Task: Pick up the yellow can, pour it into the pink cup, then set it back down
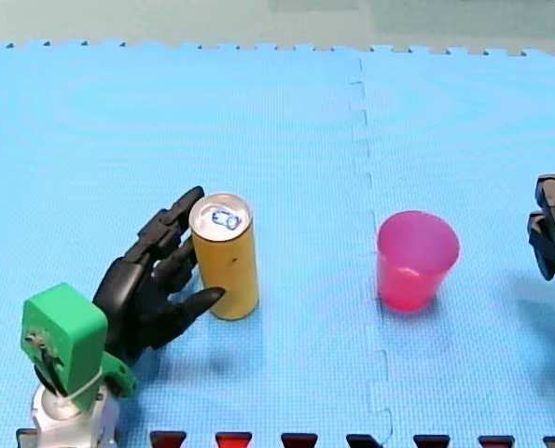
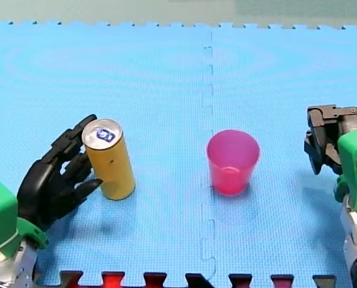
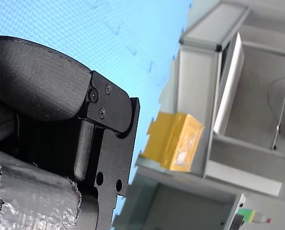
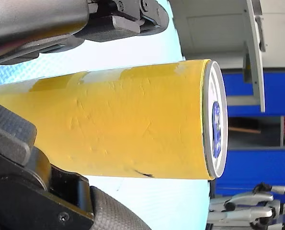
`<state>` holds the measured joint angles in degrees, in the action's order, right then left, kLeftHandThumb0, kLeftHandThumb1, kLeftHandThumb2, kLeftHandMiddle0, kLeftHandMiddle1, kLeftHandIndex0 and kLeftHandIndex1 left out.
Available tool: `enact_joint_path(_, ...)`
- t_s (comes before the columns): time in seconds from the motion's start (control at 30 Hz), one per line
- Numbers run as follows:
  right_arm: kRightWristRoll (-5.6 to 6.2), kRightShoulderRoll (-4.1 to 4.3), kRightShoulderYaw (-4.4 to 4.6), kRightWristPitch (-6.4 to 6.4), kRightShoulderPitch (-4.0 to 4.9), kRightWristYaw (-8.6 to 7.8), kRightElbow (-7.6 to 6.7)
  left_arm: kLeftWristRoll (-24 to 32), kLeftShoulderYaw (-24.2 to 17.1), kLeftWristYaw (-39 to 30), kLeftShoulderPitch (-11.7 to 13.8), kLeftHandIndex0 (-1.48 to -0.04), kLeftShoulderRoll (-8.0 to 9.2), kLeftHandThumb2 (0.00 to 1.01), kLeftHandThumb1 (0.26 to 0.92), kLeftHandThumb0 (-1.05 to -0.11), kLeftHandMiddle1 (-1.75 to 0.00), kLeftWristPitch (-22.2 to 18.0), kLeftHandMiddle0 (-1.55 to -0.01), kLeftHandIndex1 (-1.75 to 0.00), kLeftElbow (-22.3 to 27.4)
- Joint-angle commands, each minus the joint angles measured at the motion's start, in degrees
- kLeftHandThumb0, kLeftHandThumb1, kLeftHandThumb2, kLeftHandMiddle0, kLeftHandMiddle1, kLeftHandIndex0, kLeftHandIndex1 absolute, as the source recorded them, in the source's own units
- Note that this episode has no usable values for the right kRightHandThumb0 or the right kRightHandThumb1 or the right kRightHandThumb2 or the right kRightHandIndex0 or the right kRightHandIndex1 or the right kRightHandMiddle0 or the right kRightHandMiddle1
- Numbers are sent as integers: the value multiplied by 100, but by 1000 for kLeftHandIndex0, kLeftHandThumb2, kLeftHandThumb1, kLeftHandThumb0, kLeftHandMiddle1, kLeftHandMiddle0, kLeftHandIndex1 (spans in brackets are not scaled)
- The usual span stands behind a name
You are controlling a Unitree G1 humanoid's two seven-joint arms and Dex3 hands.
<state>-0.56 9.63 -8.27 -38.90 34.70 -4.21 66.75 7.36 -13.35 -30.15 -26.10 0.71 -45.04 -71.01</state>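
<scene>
Filling the second wrist view, side-on: can (image 4: 132, 124), yellow wall scuffed, silver top with a blue tab. Upright on the blue mat (image 1: 286, 140) in the head views.

Cupped by the left hand (image 1: 151, 289), just left of the can. Thumb (image 1: 202, 301) tip near the lower wall, fingers (image 1: 170, 219) wide and reaching behind the upper wall. Contact of those fingers unclear from the head. From the wrist, a strip of mat visible between them and the wall: grip not closed. Green mount (image 1: 62, 336) on that wrist, left of the can and nearer the head.

Right of the can, well apart and past the mat's seam (image 1: 366, 187): pink cup (image 1: 415, 261), upright, mouth upward.

Farther right of the can, beyond the cup: right hand (image 2: 325, 141), fingers curled, holding nothing.

Seen from the first wrist view, unlike the others: black hand casing (image 3: 46, 86) with grey tape (image 3: 32, 191) close to the lens. Past the mat's edge, a yellow box (image 3: 173, 141) against a grey frame (image 3: 199, 96).
</scene>
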Motion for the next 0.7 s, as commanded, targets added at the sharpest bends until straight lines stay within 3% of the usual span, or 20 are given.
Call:
enact_joint_path(0.0, 29, 30, -16, -29, 4, -10, -1, -44, 38, 29, -8, -196, 35, 0, 687, -1048, 0, -55, -179, 0, -15)
enact_joint_path(0.67, 28, 59, -24, -74, -31, -52, -18, 113, -68, -254, -97, -225, 77, 7, 686, -1048, -2, 160, -171, -14, -82)
